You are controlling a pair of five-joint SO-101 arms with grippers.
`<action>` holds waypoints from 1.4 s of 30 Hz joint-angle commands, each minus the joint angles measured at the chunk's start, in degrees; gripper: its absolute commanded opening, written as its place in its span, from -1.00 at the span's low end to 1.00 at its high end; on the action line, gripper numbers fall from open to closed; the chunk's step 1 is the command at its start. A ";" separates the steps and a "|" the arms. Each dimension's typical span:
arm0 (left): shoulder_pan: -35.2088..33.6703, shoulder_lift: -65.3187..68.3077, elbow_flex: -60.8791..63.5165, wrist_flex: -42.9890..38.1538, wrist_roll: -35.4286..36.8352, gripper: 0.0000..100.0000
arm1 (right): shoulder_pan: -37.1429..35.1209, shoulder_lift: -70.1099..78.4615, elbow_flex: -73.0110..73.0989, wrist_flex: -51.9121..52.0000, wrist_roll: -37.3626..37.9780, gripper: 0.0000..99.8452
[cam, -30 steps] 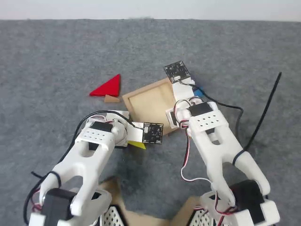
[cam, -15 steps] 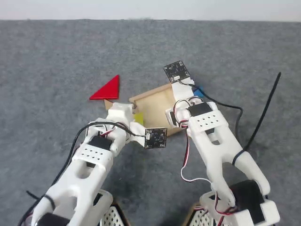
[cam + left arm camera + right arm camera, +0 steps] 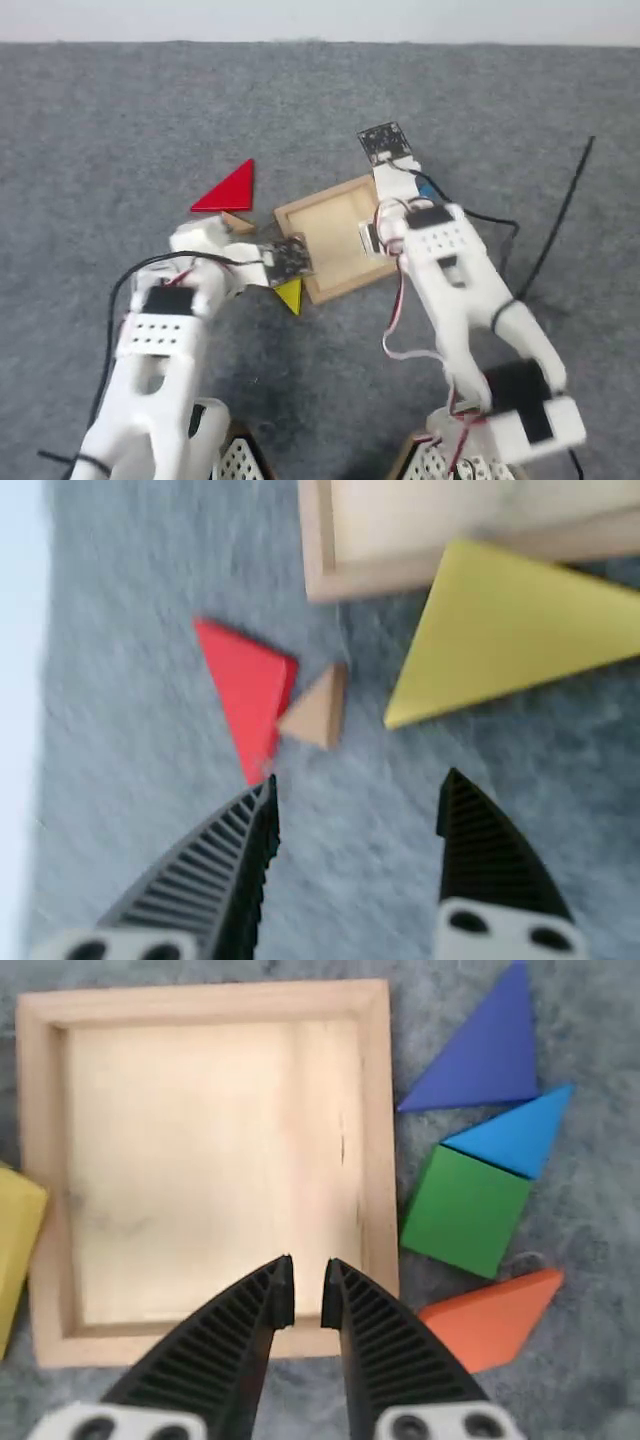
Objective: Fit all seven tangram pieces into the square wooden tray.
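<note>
The square wooden tray (image 3: 300,215) lies empty mid-table. A yellow triangle (image 3: 290,294) lies on the mat against its near left corner. A red triangle (image 3: 228,188) and a small tan triangle (image 3: 237,222) lie to the tray's left. My left gripper (image 3: 360,795) is open and empty, low over the mat, facing the tan triangle (image 3: 318,712) and red triangle (image 3: 245,695). My right gripper (image 3: 305,1285) is shut on nothing, above the tray's rim (image 3: 375,1140). Beside that rim lie a dark blue triangle (image 3: 480,1055), a light blue triangle (image 3: 510,1135), a green square (image 3: 465,1210) and an orange parallelogram (image 3: 490,1320).
Grey felt covers the table. A black cable (image 3: 560,240) trails across the mat at the right of the right arm (image 3: 440,250). The left arm (image 3: 160,320) stretches up the near left side. Open mat lies at the far side and far left.
The left arm has swung left, away from the tray, leaving the yellow triangle on the mat by the tray's near corner. The right arm has shifted slightly to the right.
</note>
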 commanded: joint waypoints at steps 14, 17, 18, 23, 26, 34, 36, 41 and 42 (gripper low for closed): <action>-4.48 12.66 -0.75 7.12 7.47 -0.52 | 4.44 11.65 -19.52 6.02 7.21 -0.77; -5.10 17.85 -0.92 5.19 7.47 -0.52 | 4.44 11.65 -19.60 5.85 7.03 -0.70; -5.45 19.16 -1.01 4.84 7.47 -0.52 | 4.44 11.65 -19.60 5.41 7.03 -0.70; -5.45 18.73 -2.42 5.10 7.47 -0.52 | 2.86 12.35 -19.43 3.91 7.30 -0.70; -5.63 15.74 -2.51 6.86 8.09 -0.52 | 1.27 15.25 -20.40 3.82 7.82 -0.70; -4.84 7.82 -2.24 13.89 9.93 -0.52 | -0.31 24.66 -29.54 7.25 10.90 -0.78; -4.84 6.86 -2.42 15.47 9.93 -0.52 | 0.22 26.42 -32.53 9.89 10.99 -0.89; -5.10 5.80 -2.42 15.82 9.93 -0.52 | 0.75 29.14 -35.96 12.26 10.99 -0.91; -5.10 5.80 -2.42 15.82 9.93 -0.52 | 0.75 29.32 -36.13 12.44 10.99 -0.92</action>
